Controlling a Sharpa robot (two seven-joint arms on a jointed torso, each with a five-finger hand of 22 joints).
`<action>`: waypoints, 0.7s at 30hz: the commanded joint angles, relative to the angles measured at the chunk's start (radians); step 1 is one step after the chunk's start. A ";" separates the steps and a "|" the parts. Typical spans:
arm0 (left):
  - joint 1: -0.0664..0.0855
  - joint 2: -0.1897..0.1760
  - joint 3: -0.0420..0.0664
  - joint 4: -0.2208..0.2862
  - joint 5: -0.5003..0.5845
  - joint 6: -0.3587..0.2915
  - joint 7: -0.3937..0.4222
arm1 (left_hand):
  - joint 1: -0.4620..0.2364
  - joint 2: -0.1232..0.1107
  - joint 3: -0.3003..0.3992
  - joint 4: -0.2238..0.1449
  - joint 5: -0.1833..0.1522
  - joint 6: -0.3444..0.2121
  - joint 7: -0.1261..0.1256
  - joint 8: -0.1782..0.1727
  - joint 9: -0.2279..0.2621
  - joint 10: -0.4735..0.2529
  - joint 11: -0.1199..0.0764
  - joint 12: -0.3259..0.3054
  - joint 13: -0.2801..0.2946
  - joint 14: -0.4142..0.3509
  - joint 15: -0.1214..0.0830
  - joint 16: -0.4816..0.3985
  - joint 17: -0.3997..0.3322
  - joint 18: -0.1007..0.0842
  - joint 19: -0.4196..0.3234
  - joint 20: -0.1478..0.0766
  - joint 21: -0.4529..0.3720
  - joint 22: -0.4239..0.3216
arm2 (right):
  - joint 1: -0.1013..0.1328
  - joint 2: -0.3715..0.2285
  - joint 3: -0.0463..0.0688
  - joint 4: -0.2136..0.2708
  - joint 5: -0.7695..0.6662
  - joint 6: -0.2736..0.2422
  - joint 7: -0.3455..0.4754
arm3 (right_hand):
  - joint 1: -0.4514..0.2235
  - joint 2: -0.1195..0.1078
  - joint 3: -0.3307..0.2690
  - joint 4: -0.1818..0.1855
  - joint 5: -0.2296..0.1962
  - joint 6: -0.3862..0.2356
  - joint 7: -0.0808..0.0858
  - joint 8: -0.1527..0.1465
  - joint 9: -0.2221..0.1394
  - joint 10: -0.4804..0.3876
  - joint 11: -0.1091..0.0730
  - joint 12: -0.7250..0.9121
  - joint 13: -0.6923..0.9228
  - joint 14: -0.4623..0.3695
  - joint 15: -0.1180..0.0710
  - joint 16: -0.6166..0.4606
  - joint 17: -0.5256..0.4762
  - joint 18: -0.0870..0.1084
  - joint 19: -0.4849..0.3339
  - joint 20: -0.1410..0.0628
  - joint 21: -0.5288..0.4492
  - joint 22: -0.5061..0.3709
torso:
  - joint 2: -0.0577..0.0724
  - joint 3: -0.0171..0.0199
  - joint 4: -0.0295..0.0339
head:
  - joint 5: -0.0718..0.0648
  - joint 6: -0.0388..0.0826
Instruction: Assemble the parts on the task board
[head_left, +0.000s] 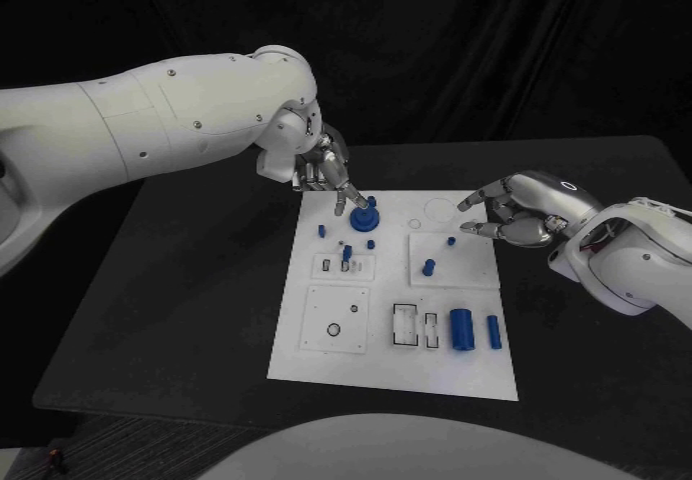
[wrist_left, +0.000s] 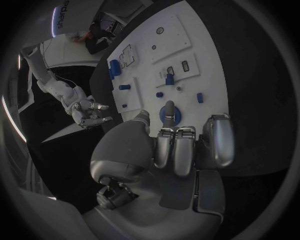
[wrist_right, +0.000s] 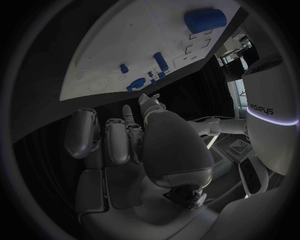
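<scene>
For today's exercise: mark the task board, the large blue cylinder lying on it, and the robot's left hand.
task board (head_left: 325, 365): head view, bare near-left corner.
large blue cylinder (head_left: 462, 329): head view, middle of its side.
left hand (head_left: 320, 165): head view, middle of the hand, above its fingers.

The white rectangular task board (head_left: 469, 378) lies in the middle of the black table (head_left: 173, 300). The round blue knob part (head_left: 365, 216) stands near the board's far left corner, and the left silver hand (head_left: 320, 166) reaches down to it from behind. The large blue cylinder (head_left: 462, 329) lies on the board's near right part, with a thinner blue cylinder (head_left: 495, 331) just to its right. The right silver hand (head_left: 516, 213) hangs at the board's far right edge.
</scene>
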 joint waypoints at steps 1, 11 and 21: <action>-0.007 0.029 0.001 -0.038 0.023 0.067 -0.017 | 0.007 0.006 0.002 -0.011 0.008 0.012 0.000 -0.008 -0.004 0.104 0.005 0.005 0.261 0.106 0.008 0.003 0.263 0.011 -0.001 0.006 -0.002 0.132 | -0.002 0.001 0.000 0.002 -0.001 -0.001 -0.007 | -0.006 0.005 -0.004 0.002 0.005 0.008 -0.002 -0.005 -0.001 -0.005 0.001 -0.004 0.054 0.040 0.006 -0.003 -0.001 0.011 -0.005 0.001 -0.006 0.153 | 0.004 -0.0045 -0.0014 | 0.004 0.000; -0.043 0.098 0.001 -0.116 -0.038 0.125 -0.029 | 0.015 0.011 0.008 -0.026 0.003 0.036 -0.003 -0.013 -0.014 0.106 0.003 0.007 0.263 0.106 0.008 0.003 0.263 0.012 -0.003 0.006 -0.006 0.133 | -0.002 -0.001 0.000 0.011 -0.001 -0.003 -0.005 | -0.010 0.006 -0.005 0.004 0.007 0.008 -0.002 -0.006 -0.002 -0.004 0.001 -0.004 0.054 0.040 0.006 -0.003 -0.001 0.011 -0.005 0.001 -0.006 0.153 | 0.006 -0.0061 -0.0022 | 0.002 0.000; -0.071 0.116 0.001 -0.148 -0.051 0.141 -0.048 | 0.017 0.013 0.013 -0.037 0.006 0.055 -0.008 -0.012 -0.016 0.106 0.001 0.007 0.263 0.106 0.006 0.003 0.263 0.012 -0.003 0.005 -0.006 0.135 | -0.002 -0.006 0.000 0.018 -0.001 -0.003 -0.006 | -0.012 0.006 -0.005 0.005 0.007 0.007 -0.002 -0.006 -0.002 -0.004 0.001 -0.004 0.054 0.040 0.007 -0.004 -0.001 0.011 -0.005 0.001 -0.006 0.154 | 0.004 -0.0030 -0.0042 | 0.003 0.000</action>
